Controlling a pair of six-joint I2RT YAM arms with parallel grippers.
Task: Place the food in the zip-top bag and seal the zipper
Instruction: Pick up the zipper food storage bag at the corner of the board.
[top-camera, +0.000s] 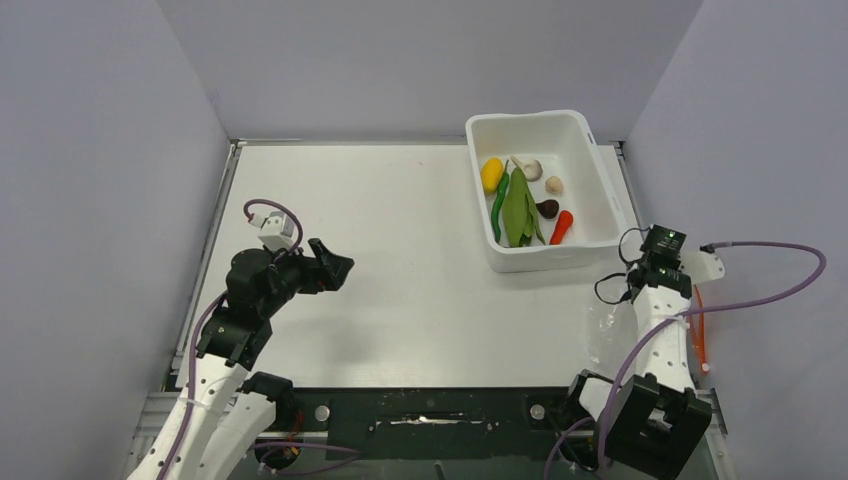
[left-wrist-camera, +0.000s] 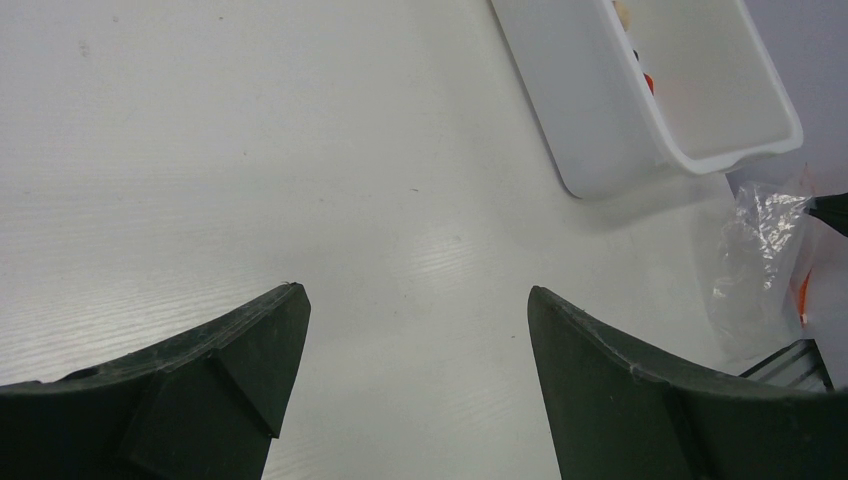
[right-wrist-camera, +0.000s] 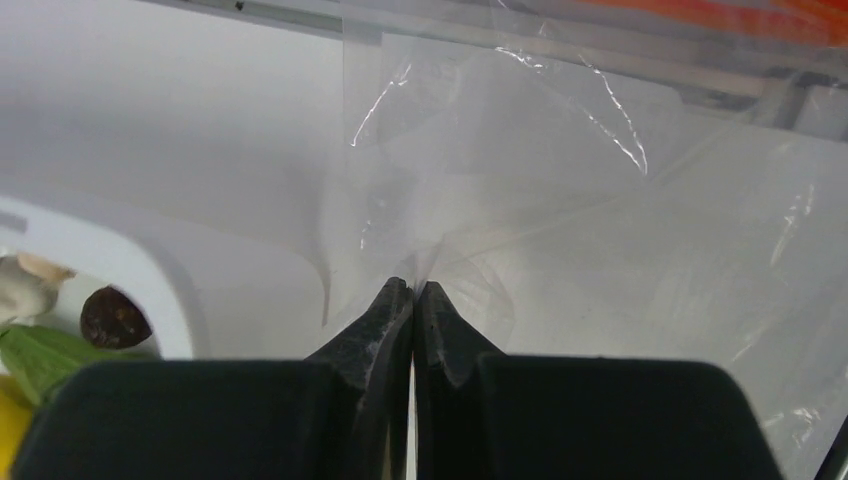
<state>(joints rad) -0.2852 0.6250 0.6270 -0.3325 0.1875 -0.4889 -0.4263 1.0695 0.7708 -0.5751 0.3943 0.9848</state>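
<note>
**Left jaws.** My left jaws stand wide apart and hold nothing. My left arm carries them above bare worktop on the left side, and they face the white tub. The tub and the bag are both well apart from them, off to their right.

**Right jaws.** My right jaws are closed tip to tip, with a fold of the zip-top bag pinched between the tips. The clear film spreads out wrinkled ahead of the tips. The zipper runs along the bag's far edge, away from the pinch point.

**Bag position.** In the top view the zip-top bag lies at the right near edge of the worktop, just beside my right arm and near the tub's front corner.

**Food position.** All the food is in the tub, apart from both jaws:
- flat green leaf
- yellow lump
- thin green pepper
- orange-red cone
- dark maroon piece
- beige pieces
</note>
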